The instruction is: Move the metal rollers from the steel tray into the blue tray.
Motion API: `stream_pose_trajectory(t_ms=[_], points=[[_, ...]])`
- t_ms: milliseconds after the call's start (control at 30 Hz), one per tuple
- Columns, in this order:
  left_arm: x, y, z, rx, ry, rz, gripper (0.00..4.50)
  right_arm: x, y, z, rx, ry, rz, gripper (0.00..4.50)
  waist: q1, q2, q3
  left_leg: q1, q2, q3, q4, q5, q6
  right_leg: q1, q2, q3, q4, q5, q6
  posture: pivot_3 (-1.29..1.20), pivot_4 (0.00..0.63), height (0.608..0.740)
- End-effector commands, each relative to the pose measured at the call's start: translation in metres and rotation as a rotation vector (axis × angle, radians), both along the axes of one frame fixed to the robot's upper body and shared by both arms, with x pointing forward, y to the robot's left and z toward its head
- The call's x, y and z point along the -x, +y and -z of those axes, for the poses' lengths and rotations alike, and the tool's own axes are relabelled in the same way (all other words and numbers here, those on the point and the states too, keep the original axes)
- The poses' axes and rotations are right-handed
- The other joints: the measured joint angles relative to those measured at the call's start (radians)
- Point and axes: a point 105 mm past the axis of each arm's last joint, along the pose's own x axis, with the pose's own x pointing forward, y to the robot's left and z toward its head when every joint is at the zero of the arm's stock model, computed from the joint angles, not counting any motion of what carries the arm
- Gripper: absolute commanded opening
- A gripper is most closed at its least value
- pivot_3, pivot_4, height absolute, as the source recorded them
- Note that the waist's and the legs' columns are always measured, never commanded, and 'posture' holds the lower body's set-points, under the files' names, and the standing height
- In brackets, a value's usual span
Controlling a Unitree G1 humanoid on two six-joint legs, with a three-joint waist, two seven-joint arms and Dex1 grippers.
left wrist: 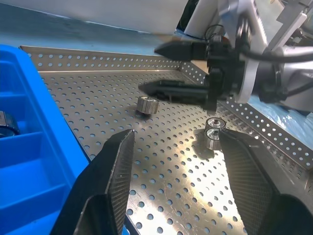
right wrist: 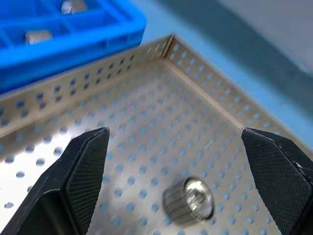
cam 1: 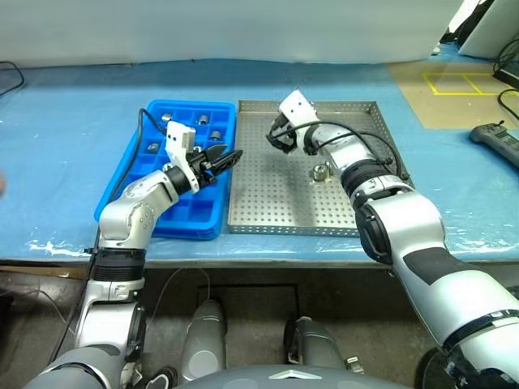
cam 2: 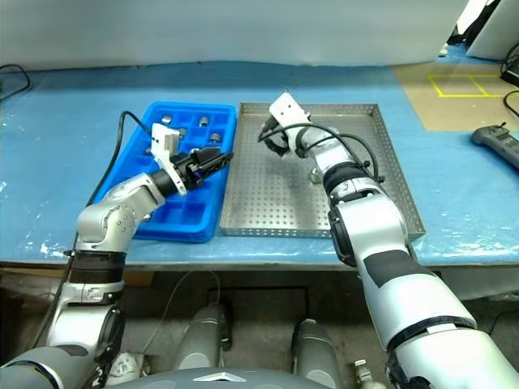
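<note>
The steel tray (cam 1: 357, 219) lies right of the blue tray (cam 1: 182, 223). One of the metal rollers (cam 1: 322, 172) stands upright mid-tray, and a second roller (left wrist: 147, 105) lies on its side nearer the far left corner. Several more rollers (cam 1: 203, 120) sit in the blue tray's far compartments. My left gripper (cam 1: 230, 159) hovers level over the blue tray's right rim, pointing at the steel tray, open and empty. My right gripper (cam 1: 276, 139) hangs above the steel tray's far left part, open wide and empty, with the lying roller (right wrist: 188, 203) below and between its fingers.
A black handheld controller (cam 1: 495, 139) lies on the blue table cover at the far right. Yellow tape lines (cam 1: 454, 81) mark a brown patch at the back right. A dark cable (cam 1: 10, 74) runs at the far left.
</note>
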Motion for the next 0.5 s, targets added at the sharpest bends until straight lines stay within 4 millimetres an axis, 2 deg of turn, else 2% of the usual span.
stream_pose_trajectory(t_ms=[33,167,500], points=[[0.0069,0.0004,-0.0126,0.014,-0.054,-0.002,2.89,-0.0012,-0.0121,0.0076,-0.009,0.024,0.060,4.50,0.001,0.000,0.000,0.000,0.000,0.000,0.000,0.000,0.000,0.000,0.000,0.000,0.000,0.000,0.000,0.15,0.150,0.740],[0.0103,0.0056,-0.0128,0.020,-0.047,-0.025,2.89,-0.0026,-0.0193,0.0087,-0.003,0.014,0.094,4.50,0.000,0.000,0.000,0.000,0.001,0.000,0.000,0.000,0.000,0.000,0.000,0.000,0.000,0.000,0.000,0.16,0.150,0.740],[0.0106,0.0024,-0.0146,0.043,-0.024,-0.026,2.89,-0.0010,-0.0187,0.0171,0.035,0.022,0.092,4.50,0.003,0.000,0.000,0.000,0.001,0.000,0.000,0.000,0.000,0.000,0.000,0.000,0.000,0.000,0.000,0.16,0.150,0.740]])
